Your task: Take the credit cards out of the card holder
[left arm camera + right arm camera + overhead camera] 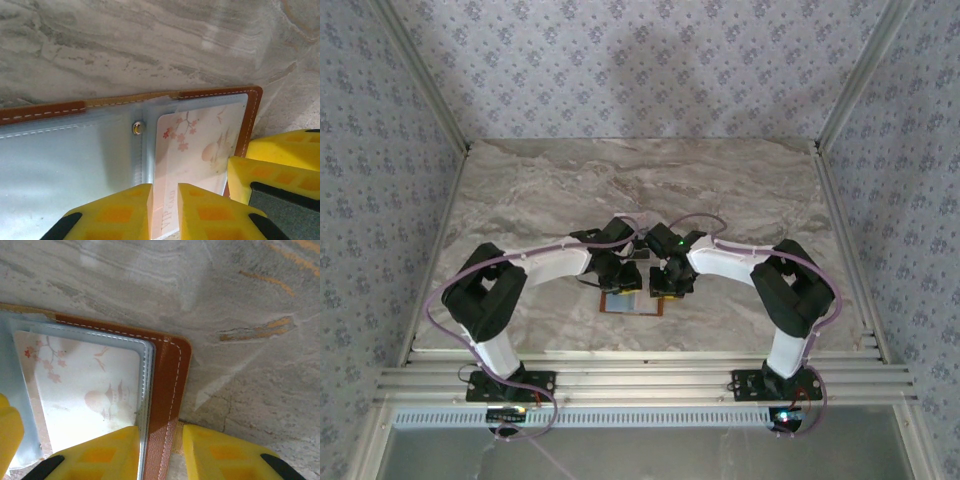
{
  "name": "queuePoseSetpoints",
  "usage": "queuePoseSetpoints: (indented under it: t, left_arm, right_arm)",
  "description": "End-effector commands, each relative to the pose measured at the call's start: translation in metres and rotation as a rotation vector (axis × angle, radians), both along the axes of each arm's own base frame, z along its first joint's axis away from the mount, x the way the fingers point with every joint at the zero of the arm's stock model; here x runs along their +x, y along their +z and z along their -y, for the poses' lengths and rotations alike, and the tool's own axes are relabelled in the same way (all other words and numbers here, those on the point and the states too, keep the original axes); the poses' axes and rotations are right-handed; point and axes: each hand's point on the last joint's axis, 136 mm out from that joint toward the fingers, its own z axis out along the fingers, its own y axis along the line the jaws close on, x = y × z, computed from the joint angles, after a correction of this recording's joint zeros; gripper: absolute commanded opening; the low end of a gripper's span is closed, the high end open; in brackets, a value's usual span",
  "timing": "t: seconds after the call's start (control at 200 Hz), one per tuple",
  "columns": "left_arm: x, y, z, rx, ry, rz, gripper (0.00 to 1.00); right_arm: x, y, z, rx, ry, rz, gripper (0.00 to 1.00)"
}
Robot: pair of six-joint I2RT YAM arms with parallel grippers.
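one credit card [200, 140]: in card holder [40, 111], extraction step
left gripper [165, 192]: slightly apart, astride it
right gripper [160, 432]: apart, astride holder rim
next: pinch, pull; right pins

"VIP CARD" on the pale blossom-printed credit card [200, 145]

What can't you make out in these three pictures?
Left wrist: the left pincer covers the card's near end, so whether it grips it is unclear; the frame cuts off the wallet's left part.
Right wrist: the right pincer hides the wallet's near corner.
Any cards under the top one: hidden by it.
Top view: both pincers cover most of the wallet; cards too small.
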Motion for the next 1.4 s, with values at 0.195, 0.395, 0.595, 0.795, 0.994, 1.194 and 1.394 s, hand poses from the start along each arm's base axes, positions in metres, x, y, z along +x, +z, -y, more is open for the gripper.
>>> queuePoseSetpoints:
  t: [0.195,0.395,0.595,0.795,0.994,1.194,1.394]
  left_arm:
    - [-0.003,-0.015,-0.001,-0.017,-0.001,-0.024,0.19]
    - [-0.006,-0.021,-0.005,-0.002,-0.006,-0.034,0.18]
    - [-0.008,-0.024,-0.001,-0.042,-0.013,-0.041,0.15]
    - [-0.011,-0.028,-0.021,0.066,0.002,-0.037,0.13]
    - [-0.009,-0.019,-0.031,0.104,0.001,-0.004,0.12]
    - [-0.003,0.002,-0.006,-0.045,-0.017,0.036,0.14]
    - [-0.003,0.006,0.002,-0.083,-0.022,0.021,0.20]
  right_arm:
    - [-0.005,-0.014,0.020,-0.091,-0.003,-0.025,0.31]
    - [-0.005,-0.015,0.019,-0.089,-0.002,-0.026,0.31]
    - [-0.007,-0.016,0.019,-0.083,-0.001,-0.031,0.31]
    - [-0.008,-0.015,0.021,-0.087,-0.004,-0.033,0.31]
    - [-0.007,-0.014,0.022,-0.088,-0.007,-0.031,0.31]
    - [-0.006,-0.012,0.022,-0.088,-0.009,-0.023,0.31]
    - [-0.006,-0.011,0.021,-0.082,-0.010,-0.017,0.31]
